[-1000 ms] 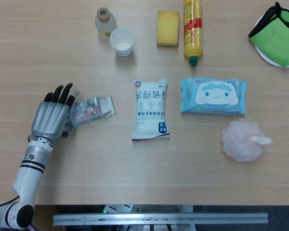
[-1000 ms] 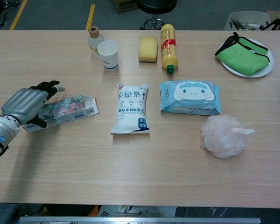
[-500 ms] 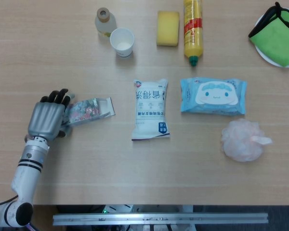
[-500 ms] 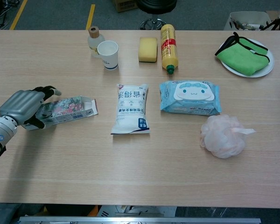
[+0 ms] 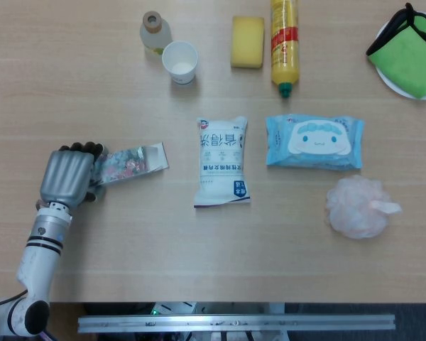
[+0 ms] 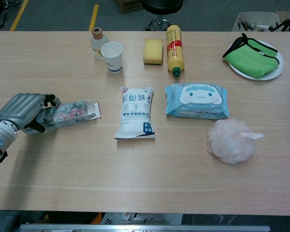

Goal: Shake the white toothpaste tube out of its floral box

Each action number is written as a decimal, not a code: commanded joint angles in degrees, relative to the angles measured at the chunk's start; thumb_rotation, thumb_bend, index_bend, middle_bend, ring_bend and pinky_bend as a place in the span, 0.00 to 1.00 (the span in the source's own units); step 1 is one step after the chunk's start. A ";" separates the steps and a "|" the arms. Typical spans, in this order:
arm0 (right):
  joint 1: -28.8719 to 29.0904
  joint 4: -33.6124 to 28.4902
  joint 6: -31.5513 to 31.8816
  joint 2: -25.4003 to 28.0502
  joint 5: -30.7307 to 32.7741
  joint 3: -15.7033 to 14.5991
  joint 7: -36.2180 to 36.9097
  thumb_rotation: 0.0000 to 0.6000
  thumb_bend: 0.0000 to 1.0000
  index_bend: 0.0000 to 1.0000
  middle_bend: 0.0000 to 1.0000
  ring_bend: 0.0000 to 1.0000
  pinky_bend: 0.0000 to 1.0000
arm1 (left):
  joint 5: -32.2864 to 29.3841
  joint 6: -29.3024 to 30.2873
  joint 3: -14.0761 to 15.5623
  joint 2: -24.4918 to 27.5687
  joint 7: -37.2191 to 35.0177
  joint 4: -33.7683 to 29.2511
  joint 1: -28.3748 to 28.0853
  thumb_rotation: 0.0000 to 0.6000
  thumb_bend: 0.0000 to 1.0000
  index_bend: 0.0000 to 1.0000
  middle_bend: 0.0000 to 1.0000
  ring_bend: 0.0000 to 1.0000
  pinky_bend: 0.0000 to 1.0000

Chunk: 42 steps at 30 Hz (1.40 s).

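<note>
Left hand [image 5: 66, 175] is curled around the closed end of the floral box [image 5: 131, 160], which lies near the table's [image 5: 213, 249] left edge, open flap toward the white pouch [image 5: 221, 162]. No toothpaste tube visible, probably inside. Right hand not in view. Advice: firm the grip, lift clear, tilt the open end down, then shake. Pouch carries Chinese print, unreadable here.
</note>
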 commanded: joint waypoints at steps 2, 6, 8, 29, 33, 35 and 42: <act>0.00 0.10 -0.03 -0.04 -0.04 -0.01 0.08 1.00 0.05 0.31 0.29 0.14 0.37 | 0.71 0.83 0.00 -0.51 -0.84 0.81 0.19 1.00 0.22 0.45 0.43 0.40 0.46; 0.00 0.15 -0.01 -0.09 -0.09 0.01 0.10 1.00 0.05 0.31 0.29 0.14 0.37 | 1.42 1.35 0.25 -0.68 -1.10 1.22 0.28 1.00 0.22 0.50 0.48 0.44 0.51; 0.00 0.18 0.00 -0.11 -0.09 0.02 0.11 1.00 0.05 0.31 0.29 0.14 0.37 | 1.80 1.55 0.43 -0.60 -0.94 1.09 0.27 1.00 0.22 0.51 0.49 0.45 0.51; -0.09 0.58 -0.16 -0.43 0.04 0.06 0.63 1.00 0.05 0.31 0.29 0.14 0.37 | 5.73 4.50 0.86 6.18 13.37 -6.58 -2.04 1.00 0.22 0.51 0.49 0.45 0.51; -0.01 0.76 -0.32 -0.64 0.09 0.09 0.79 1.00 0.05 0.31 0.29 0.14 0.37 | 6.05 5.58 0.15 8.08 15.92 -9.20 -2.52 1.00 0.22 0.51 0.50 0.45 0.51; 0.01 0.80 -0.33 -0.69 0.06 0.10 0.82 1.00 0.05 0.31 0.29 0.14 0.37 | 6.30 6.14 -0.17 8.86 16.82 -10.17 -2.69 1.00 0.22 0.52 0.50 0.45 0.51; -0.05 0.70 -0.25 -0.71 0.11 0.13 0.78 1.00 0.05 0.31 0.29 0.14 0.37 | 8.06 6.93 -0.45 12.56 23.50 -12.37 -4.17 1.00 0.22 0.52 0.51 0.46 0.52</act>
